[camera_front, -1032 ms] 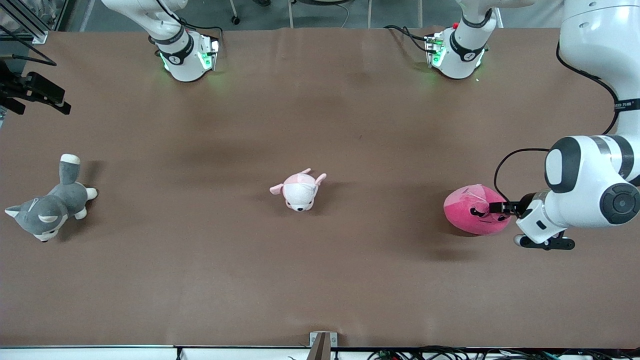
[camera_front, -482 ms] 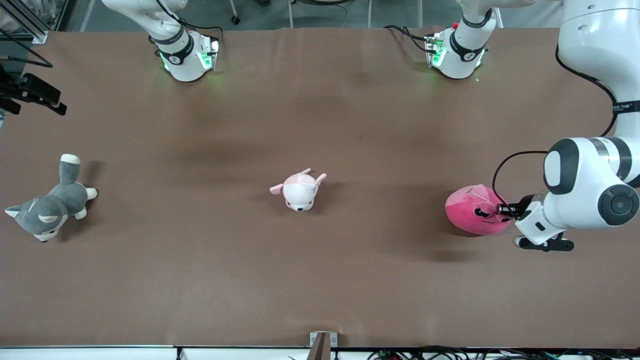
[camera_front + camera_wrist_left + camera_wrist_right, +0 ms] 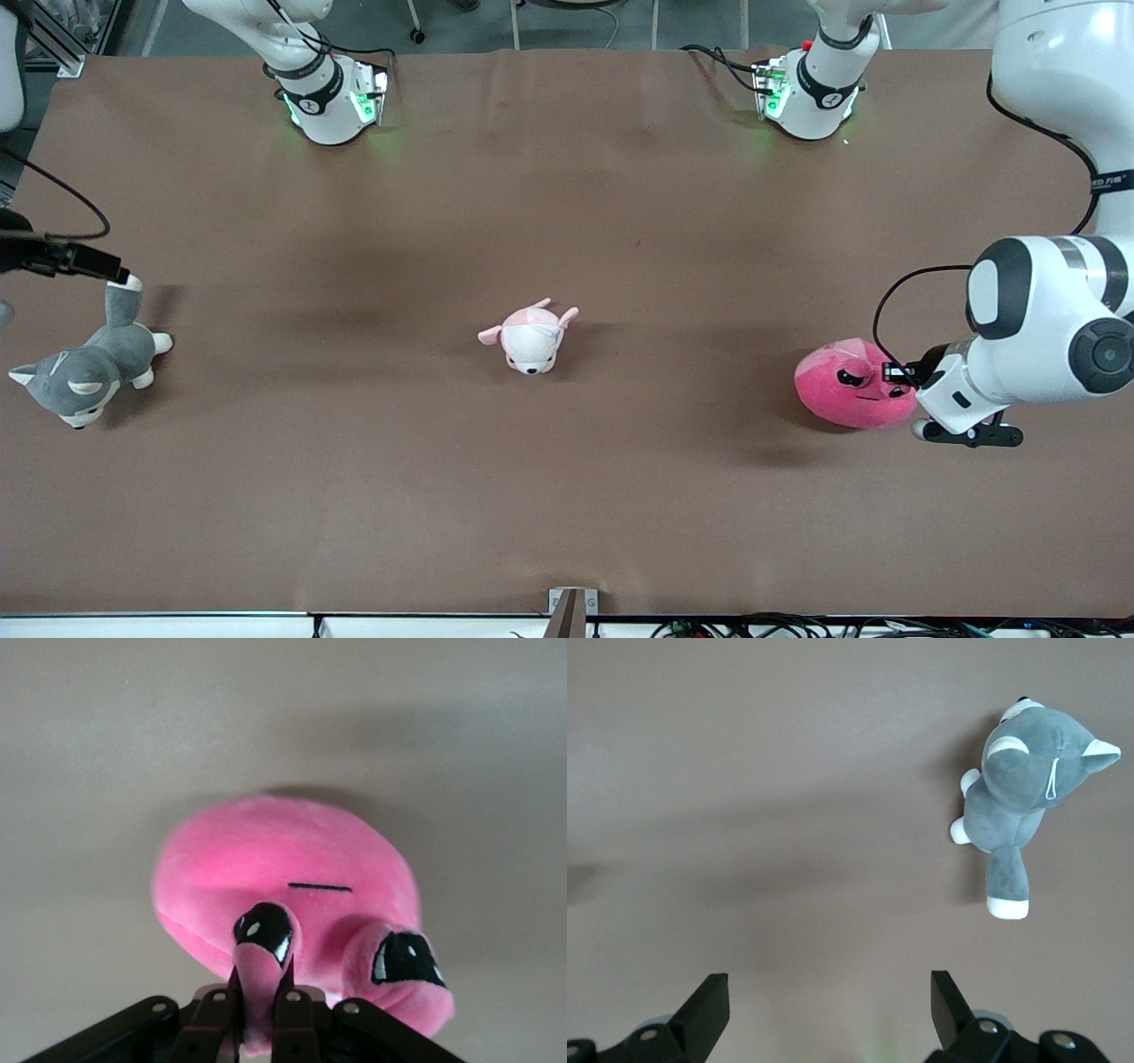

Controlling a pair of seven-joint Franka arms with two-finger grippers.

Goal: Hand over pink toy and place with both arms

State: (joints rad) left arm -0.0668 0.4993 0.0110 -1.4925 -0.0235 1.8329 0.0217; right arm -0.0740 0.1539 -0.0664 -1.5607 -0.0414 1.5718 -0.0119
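Observation:
The pink toy (image 3: 850, 396) is a round hot-pink plush with dark eyes, lying toward the left arm's end of the table. My left gripper (image 3: 895, 372) is low at its side and shut on it. In the left wrist view the fingers (image 3: 292, 1010) pinch a fold of the pink toy (image 3: 283, 868) just by one eye, with my left gripper (image 3: 261, 992) squeezing the plush thin. My right gripper (image 3: 111, 268) hangs over the right arm's end of the table, above the husky's tail. Its wrist view shows my right gripper (image 3: 830, 997) open with nothing between its fingers.
A pale pink-and-white plush puppy (image 3: 529, 337) lies mid-table. A grey-and-white plush husky (image 3: 84, 372) lies at the right arm's end of the table, and the husky (image 3: 1028, 788) also shows in the right wrist view. Brown cloth covers the table (image 3: 567, 496).
My left gripper has shut on the pink toy's fold, and the toy has shifted slightly toward that arm. My right gripper has travelled to above the husky's tail.

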